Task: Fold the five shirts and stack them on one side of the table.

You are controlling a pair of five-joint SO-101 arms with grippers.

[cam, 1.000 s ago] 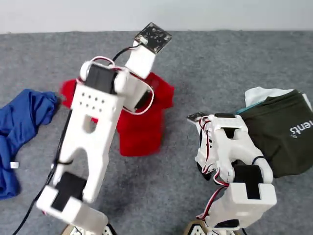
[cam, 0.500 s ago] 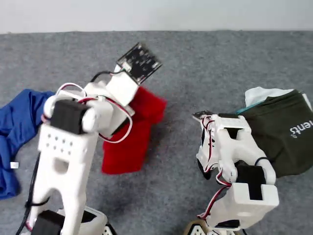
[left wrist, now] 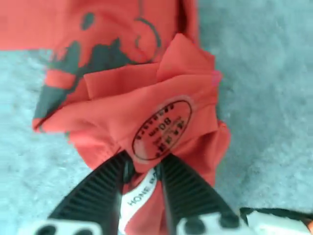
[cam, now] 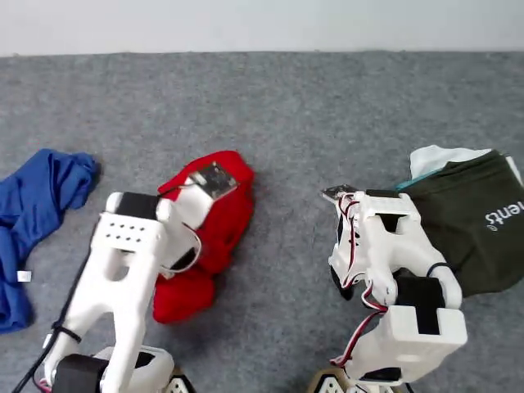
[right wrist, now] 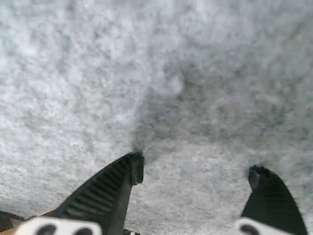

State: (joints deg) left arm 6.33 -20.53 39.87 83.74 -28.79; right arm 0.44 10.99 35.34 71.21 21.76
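Surface (cam: pixel 344 123): grey and carpet-like, running across the whole high view, with a pale wall (cam: pixel 262 24) along the far edge.
Left arm (cam: pixel 123 278): white, stretched from the near edge over the red shirt.
Right arm (cam: pixel 393 278): white, folded back on itself just beside the dark shirt, wrist pointing down at bare surface.
Dark shirt (cam: pixel 467 229): folded, at the right side of the surface, lying on top of the white shirt.
Blue shirt (cam: pixel 37 205): crumpled at the left edge, close beside the left arm.
Red shirt (cam: pixel 225 217): bunched in a heap left of centre, partly under the left arm's wrist. From the high view, plain red folds. From the left wrist view (left wrist: pixel 122 98), a dark print, a round stamp and a white neck label.
White shirt (cam: pixel 442 155): a corner peeking out from beneath the dark shirt's far edge.
Left gripper (left wrist: pixel 144 159): closed to a narrow gap, pinching the red shirt at the neck label, cloth spilling past both fingers.
Right gripper (right wrist: pixel 196 166): spread wide, holding nothing, tips near or on the grey surface, contact unclear.
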